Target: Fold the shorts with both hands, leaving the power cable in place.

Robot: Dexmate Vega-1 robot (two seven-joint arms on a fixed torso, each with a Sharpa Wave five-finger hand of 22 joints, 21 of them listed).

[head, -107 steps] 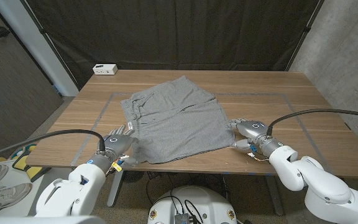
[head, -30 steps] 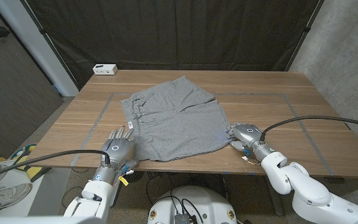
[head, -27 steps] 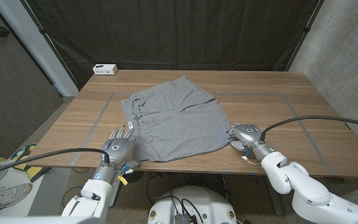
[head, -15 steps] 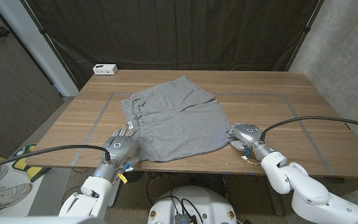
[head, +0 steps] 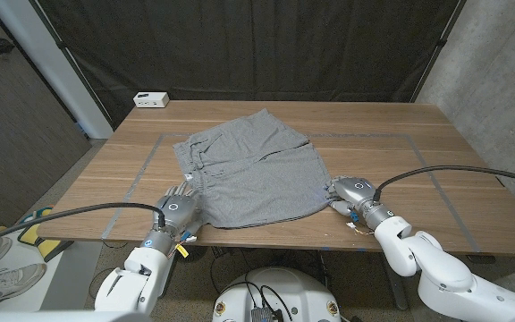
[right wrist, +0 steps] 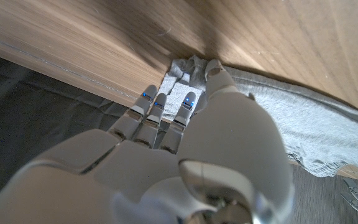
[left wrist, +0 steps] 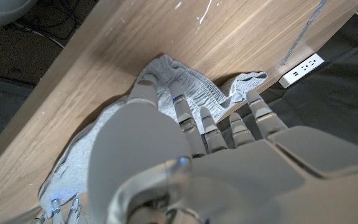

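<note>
Grey shorts [head: 253,174] lie spread flat in the middle of the wooden table, waistband to the left. My left hand [head: 179,209] is at their near-left corner, and its spread fingers [left wrist: 178,109] lie over the gathered waistband [left wrist: 191,84]. My right hand [head: 350,192] is at the near-right corner. Its fingers [right wrist: 188,102] and thumb are closed on the bunched hem corner [right wrist: 182,67]. A white power strip [head: 151,99] sits at the table's far-left edge, apart from the shorts.
Grey tape lines [head: 150,161] mark a rectangle on the table [head: 418,134] around the shorts. The table's near edge runs just under both hands. A dark curtain hangs behind the table. Black cables trail from both forearms.
My left hand has slid right and forward onto the shorts' near-left corner. The right hand shifted slightly left toward the hem and has held there over the last second. The shorts have shifted slightly at that corner.
</note>
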